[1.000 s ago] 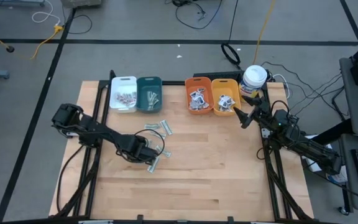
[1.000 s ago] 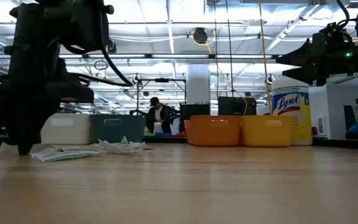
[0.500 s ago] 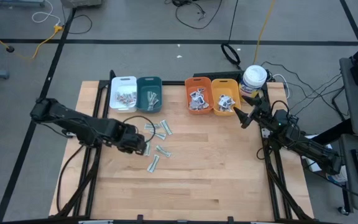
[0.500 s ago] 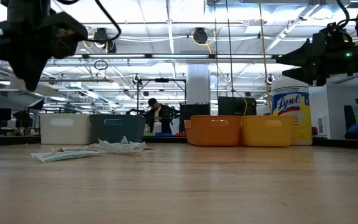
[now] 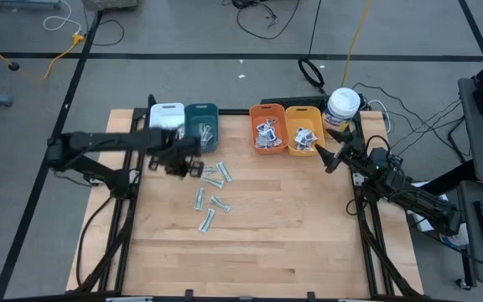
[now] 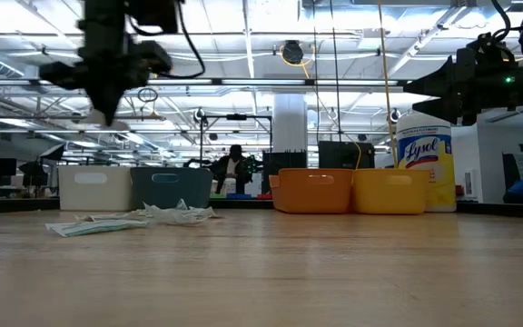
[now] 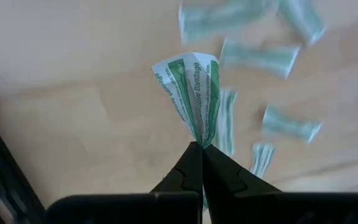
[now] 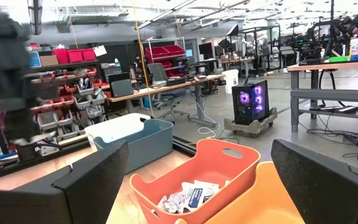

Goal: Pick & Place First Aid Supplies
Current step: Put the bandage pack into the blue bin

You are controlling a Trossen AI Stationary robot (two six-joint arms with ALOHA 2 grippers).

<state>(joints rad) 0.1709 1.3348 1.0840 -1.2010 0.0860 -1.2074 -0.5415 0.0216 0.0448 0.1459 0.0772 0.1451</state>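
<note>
My left gripper (image 5: 191, 166) hangs high over the table, just in front of the teal bin (image 5: 201, 126), and is shut on one pale-green bandage strip (image 7: 191, 87). In the low view the left gripper (image 6: 107, 113) stands well above the tabletop. Several more pale-green strips (image 5: 214, 176) lie flat and scattered on the wood below it; they also show in the low view (image 6: 116, 221). My right gripper (image 5: 323, 156) waits open beside the yellow bin (image 5: 303, 127), fingers spread wide (image 8: 197, 180). My left gripper pinches the strip by one narrow end (image 7: 199, 138), between the tips of its two fingers, coming from above and pointing down. The strip is creased at the pinch and fans out beyond the tips. It is lifted clear of the table.
Four bins stand in a row at the far edge: white (image 5: 167, 126), teal, orange (image 5: 267, 127) and yellow, each holding packets. A white canister with a yellow label (image 5: 343, 105) stands to the right of them. The near half of the table (image 5: 258, 252) is bare wood.
My left gripper has risen from the table among the strips and moved toward the far edge, toward the teal and white bins, carrying one pale-green strip lifted clear. The other strips stay where they lay. The right arm has kept still.
</note>
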